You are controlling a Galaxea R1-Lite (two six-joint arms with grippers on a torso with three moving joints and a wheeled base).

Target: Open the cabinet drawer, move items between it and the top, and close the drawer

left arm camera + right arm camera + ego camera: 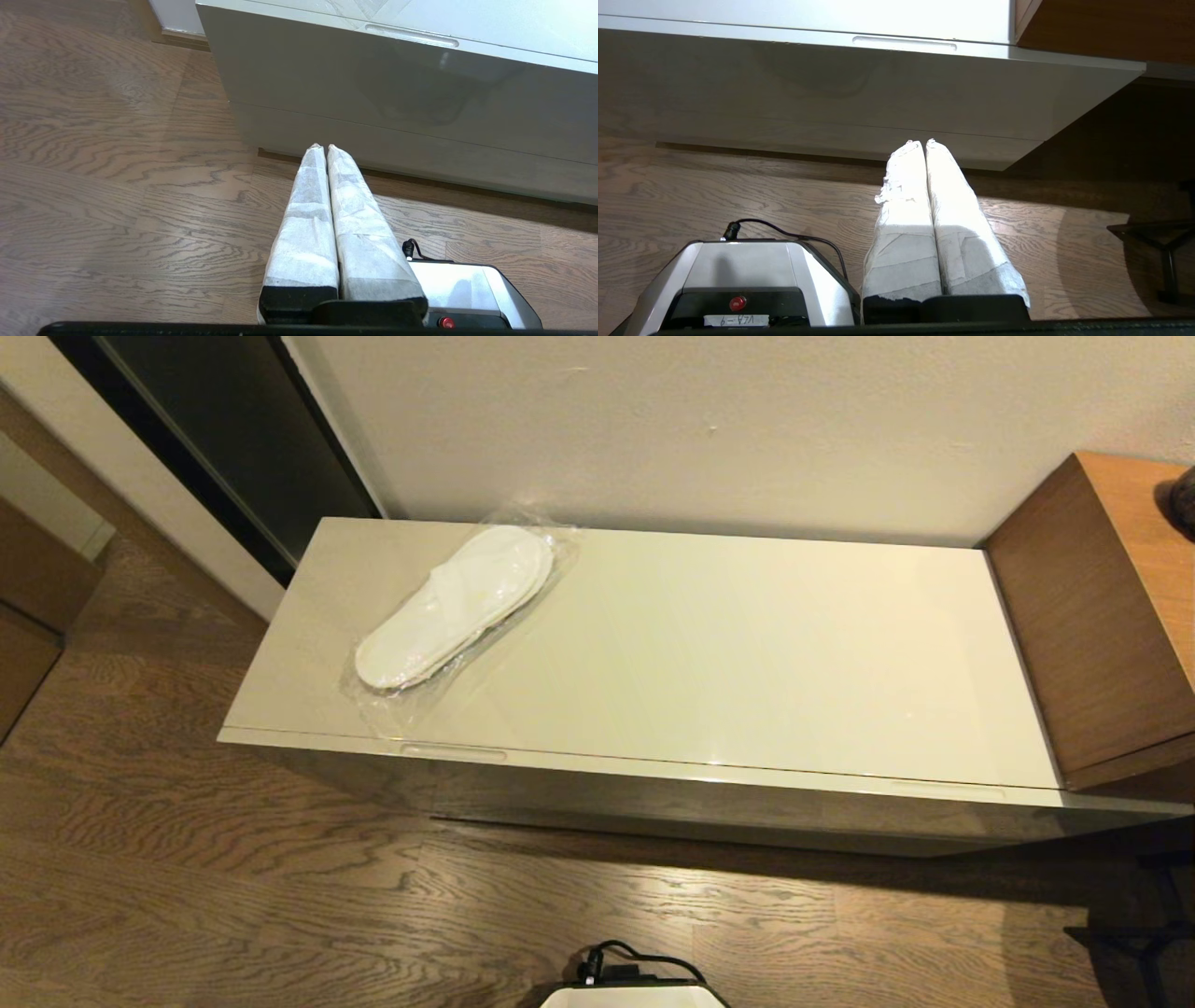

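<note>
White slippers in a clear plastic bag (462, 604) lie on the left part of the glossy cream top (728, 663). The cabinet drawer (653, 798) is closed, its beige front (373, 88) (831, 93) flush under the top, with slot handles on the left (453, 752) (411, 36) and right (948, 788) (904, 43). The tissue pack is out of view. My left gripper (325, 148) hangs low over the floor in front of the drawer's left half, shut and empty. My right gripper (923, 142) hangs the same way before the right half, shut and empty. Neither arm shows in the head view.
A brown wooden cabinet (1102, 616) stands against the top's right end. My white base (635, 997) (472, 291) (742, 280) with a black cable sits on the wood floor (280, 896). A dark stand leg (1164, 252) is at the far right. A dark doorway (233, 439) opens at back left.
</note>
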